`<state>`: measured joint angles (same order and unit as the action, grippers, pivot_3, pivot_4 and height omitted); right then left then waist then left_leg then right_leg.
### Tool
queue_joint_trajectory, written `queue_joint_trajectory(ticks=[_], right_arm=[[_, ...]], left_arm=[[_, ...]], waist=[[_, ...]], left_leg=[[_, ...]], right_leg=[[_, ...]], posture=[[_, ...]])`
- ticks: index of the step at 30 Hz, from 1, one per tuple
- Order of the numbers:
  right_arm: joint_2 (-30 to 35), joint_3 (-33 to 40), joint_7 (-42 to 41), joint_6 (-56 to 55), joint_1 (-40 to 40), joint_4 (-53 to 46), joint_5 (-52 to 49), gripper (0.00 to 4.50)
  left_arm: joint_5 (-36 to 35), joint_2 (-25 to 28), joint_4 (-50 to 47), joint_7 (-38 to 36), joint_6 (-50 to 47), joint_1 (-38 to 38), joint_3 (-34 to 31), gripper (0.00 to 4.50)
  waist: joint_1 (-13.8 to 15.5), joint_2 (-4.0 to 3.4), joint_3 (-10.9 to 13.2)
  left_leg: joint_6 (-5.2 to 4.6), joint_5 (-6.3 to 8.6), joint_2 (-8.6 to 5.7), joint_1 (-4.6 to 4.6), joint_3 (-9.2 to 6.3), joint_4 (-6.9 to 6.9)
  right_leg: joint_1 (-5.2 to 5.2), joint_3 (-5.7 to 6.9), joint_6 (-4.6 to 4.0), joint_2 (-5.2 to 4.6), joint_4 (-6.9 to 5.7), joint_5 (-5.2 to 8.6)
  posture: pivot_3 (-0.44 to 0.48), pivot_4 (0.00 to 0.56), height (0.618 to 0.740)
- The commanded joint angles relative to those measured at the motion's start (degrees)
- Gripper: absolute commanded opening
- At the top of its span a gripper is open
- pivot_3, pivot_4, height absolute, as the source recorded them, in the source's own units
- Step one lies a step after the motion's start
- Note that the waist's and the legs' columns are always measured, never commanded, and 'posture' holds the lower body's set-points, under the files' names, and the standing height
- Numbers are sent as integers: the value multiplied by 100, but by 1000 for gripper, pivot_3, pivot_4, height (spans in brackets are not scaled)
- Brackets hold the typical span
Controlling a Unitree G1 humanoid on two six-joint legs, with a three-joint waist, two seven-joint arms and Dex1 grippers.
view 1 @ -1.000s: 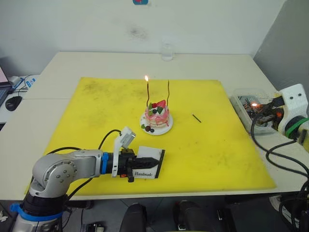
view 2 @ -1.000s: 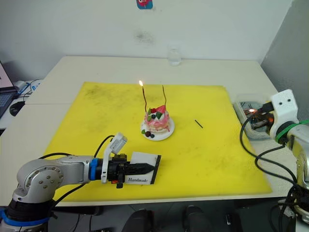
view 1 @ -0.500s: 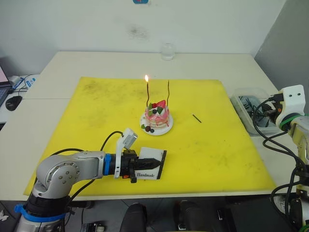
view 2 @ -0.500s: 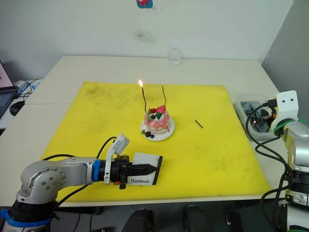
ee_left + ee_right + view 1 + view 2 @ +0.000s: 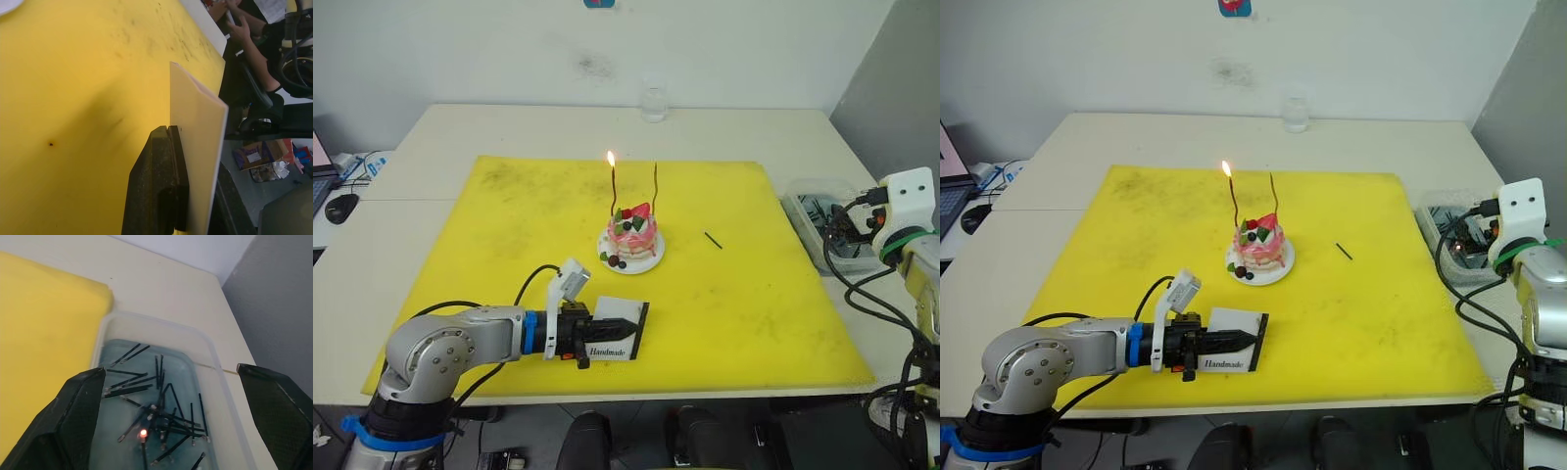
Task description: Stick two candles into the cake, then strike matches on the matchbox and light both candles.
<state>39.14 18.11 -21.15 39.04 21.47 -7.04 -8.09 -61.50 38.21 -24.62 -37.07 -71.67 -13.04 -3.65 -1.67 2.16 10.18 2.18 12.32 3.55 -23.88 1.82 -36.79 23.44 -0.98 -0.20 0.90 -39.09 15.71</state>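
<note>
Pale wall behind a cream table [image 5: 460,137] w/ a yellow mat [image 5: 744,313] on it. One cake [image 5: 630,238] mid-mat holds 2 candles [image 5: 613,191], one lit. One matchbox [image 5: 615,343] near the mat's front edge, pinched in the left gripper [image 5: 607,329]. One match [image 5: 712,239] right of the cake. Right gripper [image 5: 171,426] spread wide, empty, over a clear tub [image 5: 146,333] of spent matches.

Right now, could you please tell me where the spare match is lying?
The match lies on the yellow mat, to the robot's right of the cake.
</note>
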Motion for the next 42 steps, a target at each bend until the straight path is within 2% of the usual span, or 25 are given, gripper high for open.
queue_joint_trajectory(ticks=[1,5,10,15,18,25,32,36,42], right_arm=[[63,136,-265,46,-63,-798,-342,4474],[-144,-138,-918,296,-256,-1738,-1203,4474],[-436,-964,-1148,63,-546,-1966,-1268,4474],[-942,-1669,-889,-566,-282,-1129,-728,4474],[-1393,-1854,-642,-987,-18,-479,-524,4474],[-1813,-2090,-502,-1786,479,999,-32,4474],[-2075,-2067,-330,-1890,676,1686,120,4474],[-2209,-1948,-112,-1565,645,1685,89,3519],[-2259,-1920,-26,-1291,553,1472,54,1282]], left_arm=[[-4,75,-40,-101,114,-19,-58,0],[14,144,2,-103,149,-14,-113,0],[47,253,66,-119,175,-20,-162,0],[66,345,117,-101,173,6,-274,0],[44,386,100,-89,164,47,-337,0],[-33,419,-29,-23,99,139,-469,0],[-96,486,-76,11,71,174,-538,0],[-132,497,-91,57,56,161,-554,0],[-141,503,-76,81,58,130,-538,0]], waist=[[-3,-1,1],[-7,-4,1],[2,-3,1],[1,-4,1],[-3,-4,1],[0,-4,1],[-1,-4,1],[0,-5,1],[4,-5,1]], left_leg=[[0,0,0,0,0,-1],[0,0,2,2,-2,-1],[0,0,4,1,-7,0],[0,0,2,1,0,-8],[0,0,2,0,-1,-9],[0,0,3,-1,-2,-3],[0,0,5,0,-2,-5],[0,0,7,1,-3,-5],[0,0,6,2,-3,-7]], right_leg=[[0,0,0,0,0,0],[-1,2,0,1,-2,0],[-3,7,0,1,2,0],[-2,0,5,-5,0,-3],[-3,1,5,-5,1,-4],[-1,2,3,-3,2,-3],[-1,1,3,-4,-2,-3],[-1,1,3,-4,-4,-3],[-3,2,3,-7,-5,-4]], posture=[[0,150,729],[0,150,729],[0,150,729],[0,150,729],[0,150,729],[0,150,729],[0,150,729],[0,150,729],[0,150,729]])
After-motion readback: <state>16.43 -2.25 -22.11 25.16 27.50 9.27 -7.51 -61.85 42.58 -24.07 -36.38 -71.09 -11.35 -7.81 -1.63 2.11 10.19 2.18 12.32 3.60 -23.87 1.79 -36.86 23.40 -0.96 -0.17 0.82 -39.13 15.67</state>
